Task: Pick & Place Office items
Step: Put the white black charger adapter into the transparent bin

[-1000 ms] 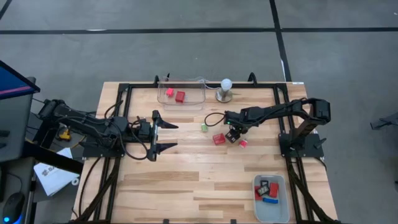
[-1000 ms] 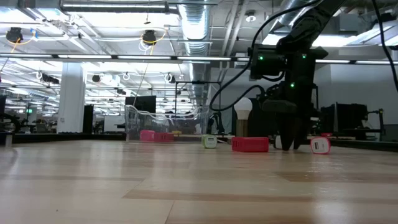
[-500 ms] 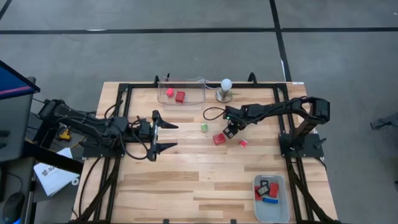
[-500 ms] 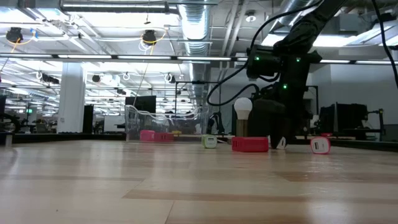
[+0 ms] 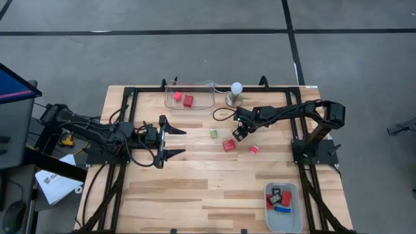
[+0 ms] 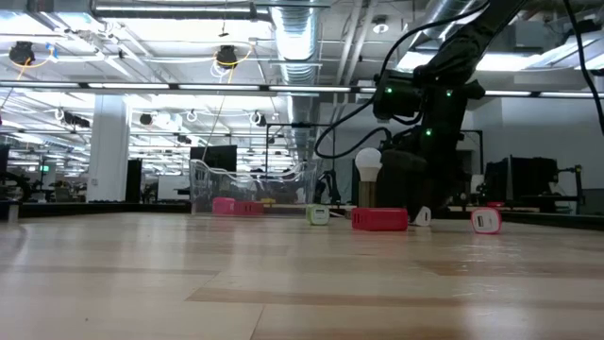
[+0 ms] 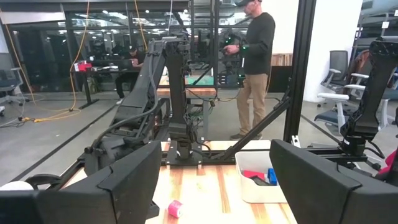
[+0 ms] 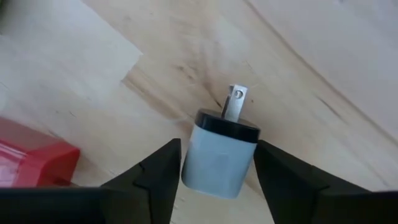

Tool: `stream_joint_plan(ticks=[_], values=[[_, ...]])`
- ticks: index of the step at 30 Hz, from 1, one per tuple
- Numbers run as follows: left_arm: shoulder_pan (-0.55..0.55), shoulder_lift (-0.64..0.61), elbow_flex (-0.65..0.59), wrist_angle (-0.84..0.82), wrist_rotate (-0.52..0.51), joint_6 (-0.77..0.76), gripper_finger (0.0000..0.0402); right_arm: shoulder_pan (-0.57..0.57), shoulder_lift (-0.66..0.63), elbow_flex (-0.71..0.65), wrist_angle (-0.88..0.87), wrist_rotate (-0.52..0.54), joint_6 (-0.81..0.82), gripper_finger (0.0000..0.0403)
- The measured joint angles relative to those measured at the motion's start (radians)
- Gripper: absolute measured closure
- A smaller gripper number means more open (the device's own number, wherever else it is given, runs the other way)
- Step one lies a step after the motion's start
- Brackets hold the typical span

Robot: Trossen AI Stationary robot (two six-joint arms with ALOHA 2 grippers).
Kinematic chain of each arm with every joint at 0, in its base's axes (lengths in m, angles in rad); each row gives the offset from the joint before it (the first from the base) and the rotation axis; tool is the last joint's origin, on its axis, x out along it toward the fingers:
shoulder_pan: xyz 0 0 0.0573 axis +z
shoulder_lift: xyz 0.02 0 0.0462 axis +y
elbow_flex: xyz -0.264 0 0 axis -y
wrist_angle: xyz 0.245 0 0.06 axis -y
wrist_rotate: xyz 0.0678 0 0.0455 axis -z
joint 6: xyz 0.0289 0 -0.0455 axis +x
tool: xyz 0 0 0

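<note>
My right gripper (image 5: 238, 134) (image 8: 217, 149) is closing around a white block with a black face and a metal prong (image 8: 216, 167), just right of a red block (image 5: 228, 145) (image 8: 31, 163). A green piece (image 5: 212, 132) and a pink piece (image 5: 254, 149) lie flat on the table nearby. Two red blocks (image 5: 182, 99) sit in a clear bin (image 5: 190, 91) at the far edge. Red, black-and-white and blue pieces fill a grey tray (image 5: 268, 214) near the right corner. My left gripper (image 5: 174, 143) (image 7: 211, 186) waits open at table-left, holding nothing. My right gripper has the white block between both open fingers (image 8: 155, 177), coming from above and pointing down. The black face and prong (image 8: 235, 102) stick out past the fingertips. In the low view the block (image 6: 422, 216) is at table height; whether it is lifted clear I cannot tell.
A white ball on a round metal base (image 5: 235, 94) stands just beyond my right gripper, by the clear bin. A black frame (image 5: 130, 97) runs along the table edges. A person (image 7: 252, 62) stands in the room beyond the table. Bare wood lies in the near middle (image 5: 195, 195).
My right gripper has moved toward the far edge and a little to the left, from beside the pink piece to the far right side of the red block. The white block has stayed in place. The other pieces have stayed where they were.
</note>
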State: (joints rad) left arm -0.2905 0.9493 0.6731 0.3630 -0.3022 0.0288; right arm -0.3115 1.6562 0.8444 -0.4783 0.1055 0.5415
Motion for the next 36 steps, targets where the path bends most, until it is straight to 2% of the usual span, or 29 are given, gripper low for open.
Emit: stream_joint_plan(ticks=[8, 18, 27, 33, 36], values=[[0.0, 0.0, 0.0, 0.0, 0.0, 0.0, 0.0105, 0.01, 0.0, 0.001, 0.004, 0.001, -0.001, 0.0284], [0.0, 0.0, 0.0, -0.009, 0.0, 0.0, 0.0105, 0.155, -0.024, 0.038, -0.002, 0.001, 0.021, 0.0284], [0.0, -0.022, 0.001, -0.063, -0.017, -0.003, 0.0105, 0.292, -0.129, 0.241, -0.093, 0.168, 0.004, 0.0281], [0.0, -0.059, 0.001, -0.233, -0.094, -0.065, 0.0105, 0.26, -0.157, 0.398, -0.042, 0.179, -0.098, 0.0281], [0.0, -0.091, 0.001, -0.382, -0.129, -0.125, 0.0105, 0.208, -0.122, 0.465, -0.041, 0.119, -0.142, 0.028]])
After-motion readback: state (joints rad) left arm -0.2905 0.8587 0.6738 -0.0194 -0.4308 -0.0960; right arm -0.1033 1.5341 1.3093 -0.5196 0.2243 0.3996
